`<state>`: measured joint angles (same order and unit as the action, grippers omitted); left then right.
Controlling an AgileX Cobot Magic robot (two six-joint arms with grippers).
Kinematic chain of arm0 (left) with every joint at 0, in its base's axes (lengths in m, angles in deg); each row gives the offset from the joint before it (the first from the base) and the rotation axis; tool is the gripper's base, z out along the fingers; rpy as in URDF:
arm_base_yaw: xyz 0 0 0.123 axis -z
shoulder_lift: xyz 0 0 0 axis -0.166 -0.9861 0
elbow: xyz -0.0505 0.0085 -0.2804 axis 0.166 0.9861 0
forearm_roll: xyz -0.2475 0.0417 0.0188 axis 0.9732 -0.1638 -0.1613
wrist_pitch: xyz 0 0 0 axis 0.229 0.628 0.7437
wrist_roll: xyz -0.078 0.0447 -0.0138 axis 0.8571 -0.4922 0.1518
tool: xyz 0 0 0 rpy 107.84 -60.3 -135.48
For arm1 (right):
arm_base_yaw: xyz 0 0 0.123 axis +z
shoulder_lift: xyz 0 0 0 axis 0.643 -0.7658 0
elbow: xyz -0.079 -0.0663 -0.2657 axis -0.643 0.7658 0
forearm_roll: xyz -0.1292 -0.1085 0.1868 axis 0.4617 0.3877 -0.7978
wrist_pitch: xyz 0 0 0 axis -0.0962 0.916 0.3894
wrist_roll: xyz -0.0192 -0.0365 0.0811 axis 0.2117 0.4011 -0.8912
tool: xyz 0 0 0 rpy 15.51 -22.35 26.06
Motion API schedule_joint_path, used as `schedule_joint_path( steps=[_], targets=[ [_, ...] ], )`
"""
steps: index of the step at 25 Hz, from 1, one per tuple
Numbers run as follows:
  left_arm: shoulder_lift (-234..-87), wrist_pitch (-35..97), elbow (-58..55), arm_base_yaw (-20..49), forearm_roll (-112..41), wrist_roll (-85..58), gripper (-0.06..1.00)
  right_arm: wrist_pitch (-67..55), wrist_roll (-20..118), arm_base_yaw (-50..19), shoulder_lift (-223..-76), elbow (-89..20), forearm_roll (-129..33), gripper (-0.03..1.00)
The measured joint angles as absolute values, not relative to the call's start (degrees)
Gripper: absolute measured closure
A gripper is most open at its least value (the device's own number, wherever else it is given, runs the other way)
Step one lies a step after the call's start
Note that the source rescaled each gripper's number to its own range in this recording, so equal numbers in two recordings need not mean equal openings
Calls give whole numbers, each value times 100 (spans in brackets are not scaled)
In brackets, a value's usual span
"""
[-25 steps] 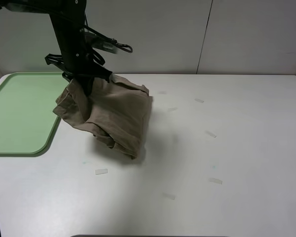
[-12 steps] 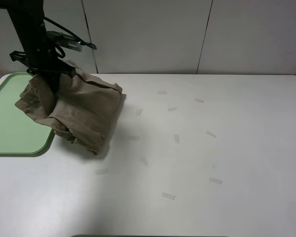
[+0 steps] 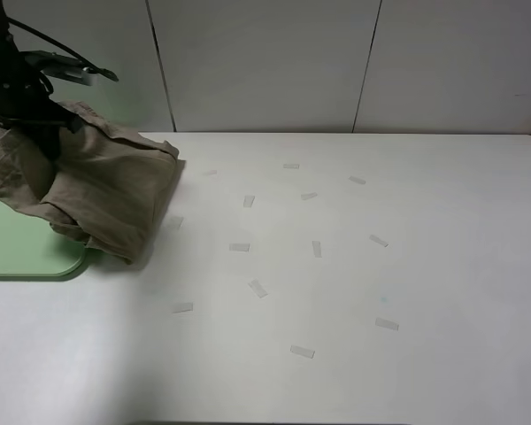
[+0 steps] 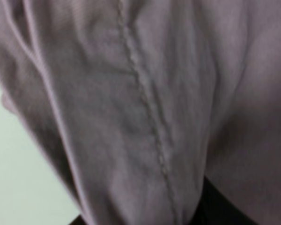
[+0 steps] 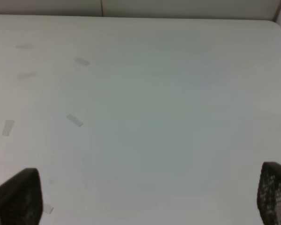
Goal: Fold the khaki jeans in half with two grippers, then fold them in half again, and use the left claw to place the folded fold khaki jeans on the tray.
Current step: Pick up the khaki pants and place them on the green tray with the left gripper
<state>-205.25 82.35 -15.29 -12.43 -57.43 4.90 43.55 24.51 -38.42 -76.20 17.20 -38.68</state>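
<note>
Currently my left claw (image 3: 44, 133) is clamped on the folded khaki jeans (image 3: 93, 190), which hang over the tray (image 3: 18, 252) edge, partly over the table (image 3: 380, 266). My right gripper (image 5: 150, 199) stands apart, empty. Next: carry the bundle fully over the tray, lower, release.

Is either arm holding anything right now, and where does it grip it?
The left gripper pinches the folded khaki jeans at their top edge; the right gripper holds nothing.

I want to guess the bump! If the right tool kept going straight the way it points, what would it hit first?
Probably just the bare white table. The right tool is open with nothing between its fingers, though how far off the table lies is unclear.
</note>
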Motion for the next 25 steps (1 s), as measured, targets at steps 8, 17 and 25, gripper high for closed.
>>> schedule_joint_path(
  steps=[8,17,25],
  targets=[
    [-20525,7894,-1529,-1821,-5474,-307,83,4355,2451,-3842,-7620,1720,-3868,-3],
    [-20545,7577,-1529,-2328,-5353,-787,83,4355,2451,-3842,-7620,1720,-3868,-3],
    [-20789,7552,-1529,-2615,-5230,-1139,83,4355,2451,-3842,-7620,1720,-3868,-3]
  ],
)
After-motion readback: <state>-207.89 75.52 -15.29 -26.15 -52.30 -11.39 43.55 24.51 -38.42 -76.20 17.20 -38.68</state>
